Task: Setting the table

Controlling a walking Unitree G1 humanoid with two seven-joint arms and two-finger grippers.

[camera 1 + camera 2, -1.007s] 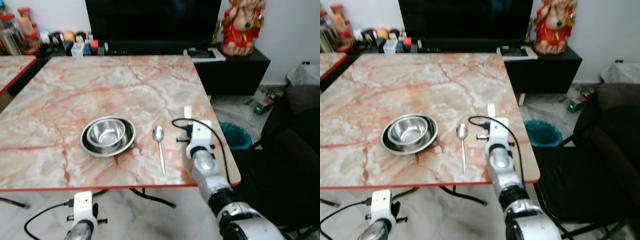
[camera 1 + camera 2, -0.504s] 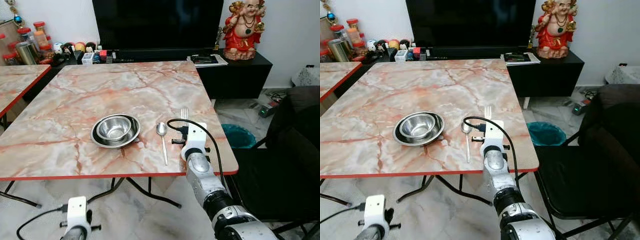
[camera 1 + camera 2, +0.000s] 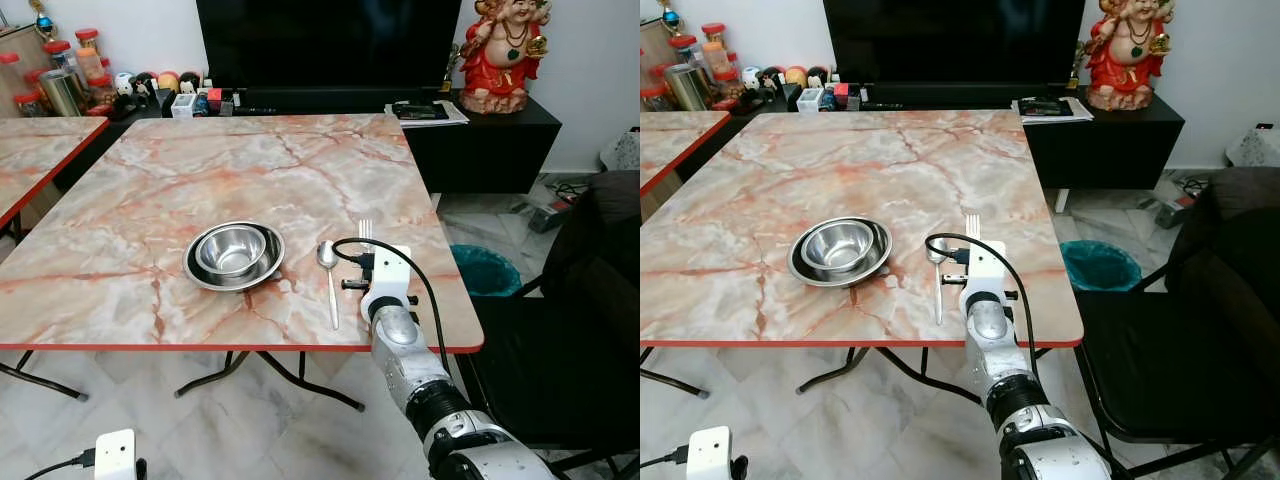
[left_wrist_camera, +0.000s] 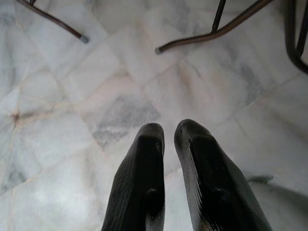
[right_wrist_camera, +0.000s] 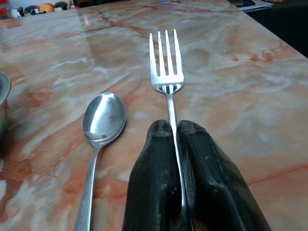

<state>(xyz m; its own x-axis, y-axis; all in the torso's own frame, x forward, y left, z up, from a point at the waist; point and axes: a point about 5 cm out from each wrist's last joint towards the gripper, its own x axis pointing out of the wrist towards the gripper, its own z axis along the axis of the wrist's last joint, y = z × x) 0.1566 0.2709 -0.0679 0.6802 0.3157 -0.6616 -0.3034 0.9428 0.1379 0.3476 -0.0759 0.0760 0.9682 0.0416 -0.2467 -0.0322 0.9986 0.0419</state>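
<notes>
Fork [image 5: 166, 62] pinched in R end effector [image 5: 174, 130]

Marble-top table [image 3: 200, 180] with red edging, second one [image 3: 30, 150] alongside at left. Pale marble tile floor [image 3: 220, 430]. Black TV [image 3: 325, 45] on low black cabinet [image 3: 480, 140] against white wall [image 3: 590, 70]. Black chair [image 3: 1160, 370] right, teal bin [image 3: 485, 270] near it.
</notes>
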